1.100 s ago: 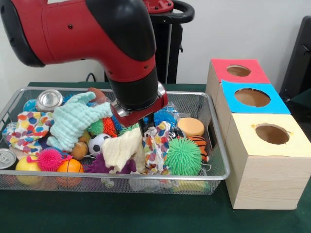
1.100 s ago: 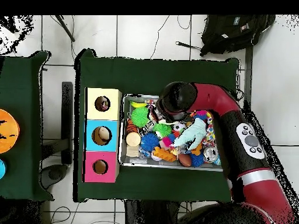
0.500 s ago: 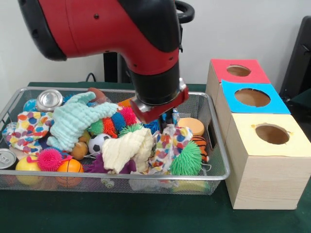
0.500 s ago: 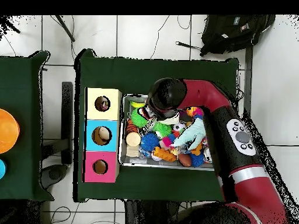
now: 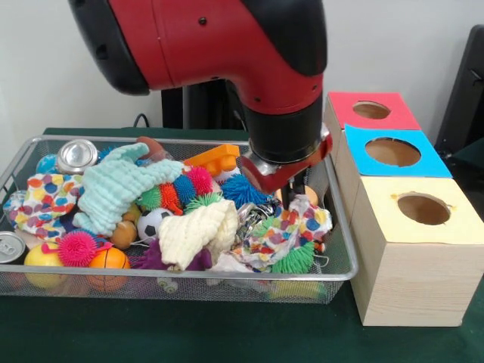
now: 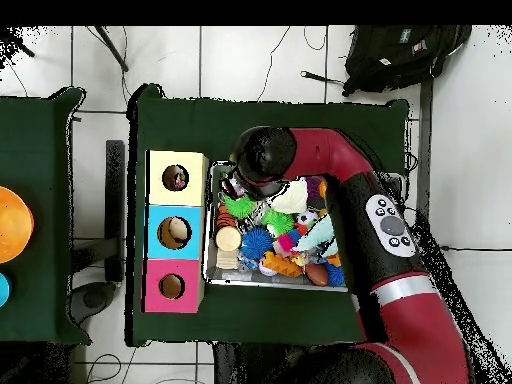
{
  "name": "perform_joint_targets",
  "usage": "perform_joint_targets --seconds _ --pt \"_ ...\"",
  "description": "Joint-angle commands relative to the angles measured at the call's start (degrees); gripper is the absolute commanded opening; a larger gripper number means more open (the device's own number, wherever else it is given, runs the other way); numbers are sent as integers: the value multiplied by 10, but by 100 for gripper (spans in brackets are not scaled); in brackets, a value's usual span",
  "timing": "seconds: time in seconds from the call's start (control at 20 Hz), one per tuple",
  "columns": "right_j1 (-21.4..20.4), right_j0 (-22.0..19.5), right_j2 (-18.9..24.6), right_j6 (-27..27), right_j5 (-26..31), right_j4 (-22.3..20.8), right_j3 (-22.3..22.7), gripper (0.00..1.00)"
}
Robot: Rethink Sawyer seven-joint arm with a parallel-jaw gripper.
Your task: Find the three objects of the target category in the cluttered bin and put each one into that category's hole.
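Cloth with colored dots [image 5: 291, 227] hangs from the jaws of the gripper [image 5: 296, 192], which pinch its top end at the bin's [image 5: 342, 249] box-side end. A second ago the arm [image 5: 227, 45] stood over the middle of the bin; now it has moved toward the yellow box [image 5: 412, 253], pulling the cloth along. The cloth now drapes over the green spiky ball [image 5: 297, 259], so only a bit shows. An orange block [image 5: 215, 160] and a blue spiky ball [image 5: 240, 189] have come into sight. From above, the arm hides the jaws and much of the bin. The counter [image 5: 227, 333] is dark green.
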Motion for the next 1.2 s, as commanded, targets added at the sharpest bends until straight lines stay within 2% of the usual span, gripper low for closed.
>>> perform_joint_targets --seconds 0.05,0.8,1.2 --pt "9 11 -33 74 40 23 -46 0" --pt "20 25 -51 56 108 37 -110 0" --pt "7 32 -66 69 127 46 -119 0"
